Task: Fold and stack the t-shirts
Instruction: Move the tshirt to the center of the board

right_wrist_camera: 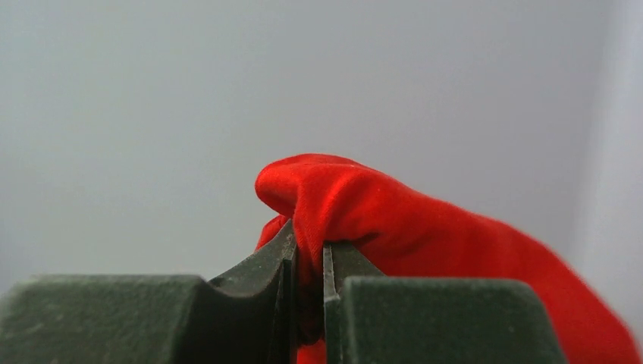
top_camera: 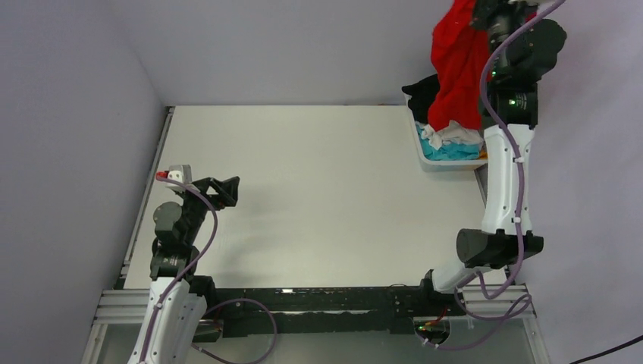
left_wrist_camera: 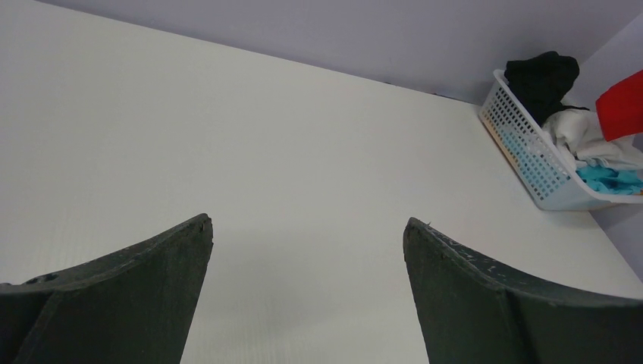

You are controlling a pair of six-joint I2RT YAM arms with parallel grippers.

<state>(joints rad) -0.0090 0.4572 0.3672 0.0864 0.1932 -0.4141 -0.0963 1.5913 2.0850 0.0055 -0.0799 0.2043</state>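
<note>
- My right gripper (right_wrist_camera: 307,254) is clamped on a bunched fold of the red t-shirt (top_camera: 459,68); the two fingers press the cloth between them.
- The red t-shirt hangs from this grasp above the basket (left_wrist_camera: 523,163), which stands at the far right corner of the tabletop (top_camera: 318,189). Its lower end reaches the pile in the basket, but I cannot tell if it touches.
- In the basket lie the black t-shirt (left_wrist_camera: 542,76), the white t-shirt (left_wrist_camera: 580,133) and the turquoise t-shirt (left_wrist_camera: 606,180).
- My left gripper (left_wrist_camera: 307,222) is wide apart and holds nothing. It hovers some way above the left part of the tabletop, well apart from the basket.
- The step in hand, as I judge it, is to bring the red t-shirt to the middle of the tabletop.
- To do it well, I should first raise the cloth free of the pile, so no other shirt is dragged out, and then carry it slowly so it does not swing.
- I hold a fold, not an edge, so the shirt will probably land crumpled. My left gripper should then take a hem or a shoulder to spread it flat.
</note>
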